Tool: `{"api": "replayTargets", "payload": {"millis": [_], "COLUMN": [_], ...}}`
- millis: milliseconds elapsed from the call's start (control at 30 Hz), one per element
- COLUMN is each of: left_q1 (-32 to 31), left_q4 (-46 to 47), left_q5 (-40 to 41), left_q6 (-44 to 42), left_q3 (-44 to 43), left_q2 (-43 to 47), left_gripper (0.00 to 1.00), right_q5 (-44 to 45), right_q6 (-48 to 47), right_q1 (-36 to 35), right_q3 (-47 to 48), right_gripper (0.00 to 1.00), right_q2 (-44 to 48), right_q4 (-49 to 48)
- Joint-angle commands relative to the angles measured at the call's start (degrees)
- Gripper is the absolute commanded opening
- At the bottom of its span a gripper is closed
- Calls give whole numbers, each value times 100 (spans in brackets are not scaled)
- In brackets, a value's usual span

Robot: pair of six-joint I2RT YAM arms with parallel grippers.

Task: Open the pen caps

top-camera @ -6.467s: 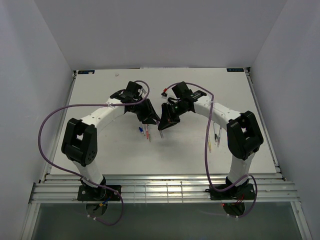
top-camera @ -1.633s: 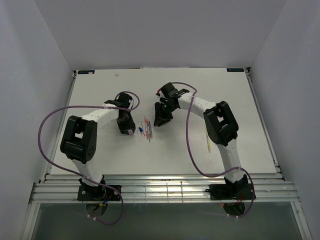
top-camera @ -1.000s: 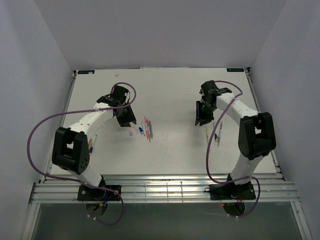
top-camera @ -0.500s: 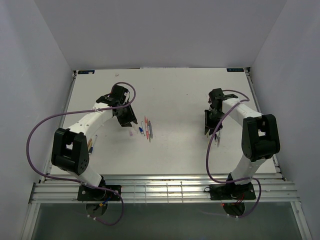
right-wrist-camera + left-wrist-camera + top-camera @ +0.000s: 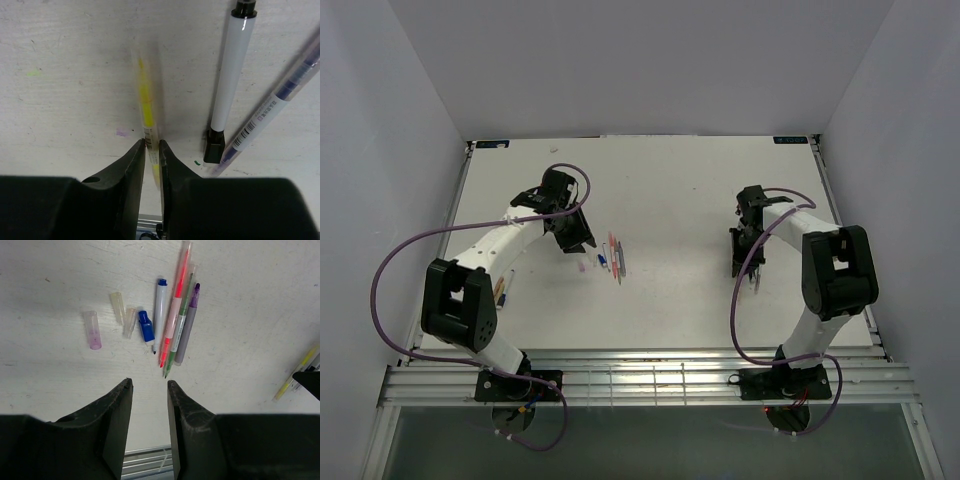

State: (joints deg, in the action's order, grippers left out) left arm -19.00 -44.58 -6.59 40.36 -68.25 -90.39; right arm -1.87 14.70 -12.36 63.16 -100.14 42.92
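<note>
Right wrist view: right gripper (image 5: 152, 145) jaws pinch the yellow pen (image 5: 146, 105), lower centre (cap end blurred). Light, stiff, slick plastic, prob. rolls; hold mid-barrel, cap free. Left gripper (image 5: 150, 390) empty, jaws apart; loose caps (image 5: 92, 330) upper left of its view.

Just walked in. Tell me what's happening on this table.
It's a pen-uncapping job. The right claw has its jaws tight around a yellow pen lying on the table, beside a white pen and a purple pen. The left claw hangs open and empty near a row of pens with loose caps beside them.
</note>
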Motion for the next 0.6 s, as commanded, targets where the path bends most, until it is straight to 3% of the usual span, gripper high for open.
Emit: {"api": "replayTargets", "payload": {"millis": [0, 333, 433, 567], "left_q1": [11, 11, 11, 11], "left_q4": [-7, 45, 194, 493], "left_q5": [-132, -580, -1052, -1994], "left_q6": [42, 69, 34, 42], "left_q3": [-136, -294, -347, -382], "left_q2": [294, 197, 171, -109], "left_gripper": [45, 45, 45, 44], "right_q5": [37, 161, -356, -1856], "right_q6": [-20, -20, -2, 234], "right_q1": [23, -293, -407, -600], "right_q3": [-49, 126, 609, 1443], "right_gripper": [22, 8, 8, 8], "right_q2": [-85, -419, -323, -313], "right_q4": [-204, -284, -231, -362]}}
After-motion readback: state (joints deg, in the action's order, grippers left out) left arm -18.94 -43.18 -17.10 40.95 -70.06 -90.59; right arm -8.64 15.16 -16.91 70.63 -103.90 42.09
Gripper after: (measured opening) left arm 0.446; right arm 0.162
